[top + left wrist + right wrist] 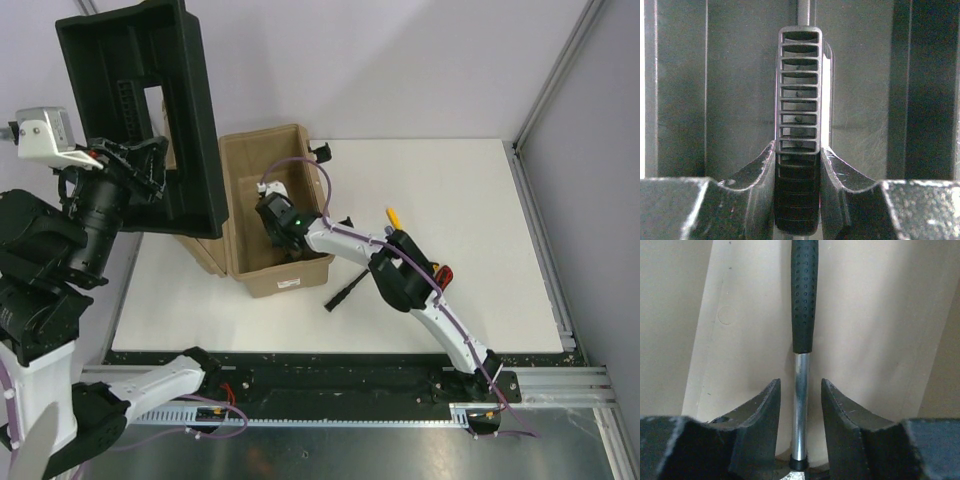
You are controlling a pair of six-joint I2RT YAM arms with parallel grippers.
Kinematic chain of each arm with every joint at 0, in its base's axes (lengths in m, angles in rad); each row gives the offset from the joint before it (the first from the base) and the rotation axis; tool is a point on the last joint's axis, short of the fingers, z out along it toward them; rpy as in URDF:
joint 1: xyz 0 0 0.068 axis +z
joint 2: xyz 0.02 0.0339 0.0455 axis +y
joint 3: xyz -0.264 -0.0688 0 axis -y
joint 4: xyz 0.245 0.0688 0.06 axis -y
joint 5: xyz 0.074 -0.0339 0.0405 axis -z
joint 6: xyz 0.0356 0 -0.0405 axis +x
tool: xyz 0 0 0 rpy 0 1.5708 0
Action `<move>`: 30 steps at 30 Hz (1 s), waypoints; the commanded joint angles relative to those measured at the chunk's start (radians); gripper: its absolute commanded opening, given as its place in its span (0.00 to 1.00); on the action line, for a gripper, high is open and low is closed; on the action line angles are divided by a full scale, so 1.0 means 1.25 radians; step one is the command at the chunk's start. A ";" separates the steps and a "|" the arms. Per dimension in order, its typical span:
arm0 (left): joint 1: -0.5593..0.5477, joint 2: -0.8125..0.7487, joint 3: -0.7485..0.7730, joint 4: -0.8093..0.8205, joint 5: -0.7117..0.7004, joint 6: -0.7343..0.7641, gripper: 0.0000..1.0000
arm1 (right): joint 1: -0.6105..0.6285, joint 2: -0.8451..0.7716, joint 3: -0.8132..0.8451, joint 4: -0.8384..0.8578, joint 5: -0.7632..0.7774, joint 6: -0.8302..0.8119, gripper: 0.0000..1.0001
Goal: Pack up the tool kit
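Observation:
The tan toolbox (285,281) stands open at the table's left. Its black inner tray (150,100) is lifted high above and left of the box, tilted nearly upright. My left gripper (140,165) is shut on the tray's ribbed black handle (799,100), pads tight on both sides (799,150). My right gripper (272,215) reaches down inside the toolbox. Its jaws (800,385) stand open around the hammer's (804,300) steel shaft, with a gap on each side. The hammer lies on the box's tan floor (880,330), black grip pointing away.
On the white table right of the box lie a black-handled screwdriver (345,292), a yellow knife (394,215) and a red-black handled tool (447,275), partly hidden by my right arm. A black latch (322,152) sticks out at the box's far corner.

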 commanded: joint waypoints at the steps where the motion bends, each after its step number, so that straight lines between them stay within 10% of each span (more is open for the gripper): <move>1: -0.001 -0.002 0.004 0.078 -0.020 0.022 0.00 | -0.005 -0.029 0.046 0.016 0.015 -0.019 0.48; 12: 0.000 -0.009 -0.031 0.076 -0.069 0.021 0.00 | -0.044 -0.277 -0.043 0.080 0.013 0.017 0.62; 21: -0.002 0.059 -0.009 0.077 0.173 0.019 0.00 | -0.114 -0.634 -0.370 0.129 0.072 0.107 0.66; 30: -0.141 0.221 0.027 0.102 0.241 -0.003 0.00 | -0.246 -0.966 -0.558 -0.081 0.279 0.180 0.65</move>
